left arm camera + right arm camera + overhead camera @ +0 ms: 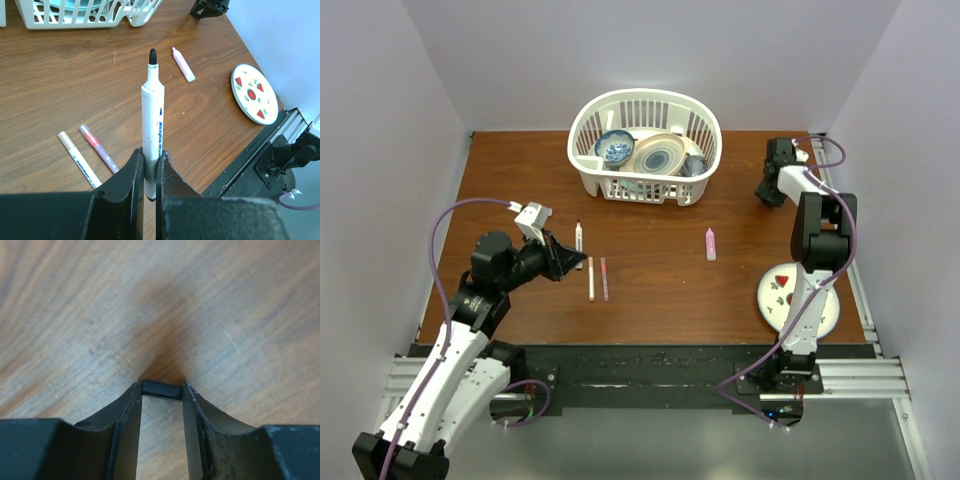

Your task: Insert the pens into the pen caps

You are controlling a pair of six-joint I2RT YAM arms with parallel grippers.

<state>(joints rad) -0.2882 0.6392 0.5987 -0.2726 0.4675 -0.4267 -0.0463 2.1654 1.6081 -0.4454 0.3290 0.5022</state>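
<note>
Top external looks down from behind the bases across the whole table (650, 290). Left wrist camera faces ahead of the left gripper (150, 172), past its pen (152, 120), to the plate (269, 100) that the top view shares. Right wrist camera hangs close over wood, black cap (161, 389) at the right gripper (161, 393) tips

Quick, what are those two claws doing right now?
Left gripper: closed on the white pen.
Right gripper: closed on a small black cap.

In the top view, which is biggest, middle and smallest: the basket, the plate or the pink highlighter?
1. basket, clearly the biggest
2. plate, middle
3. pink highlighter, much the smallest
</note>
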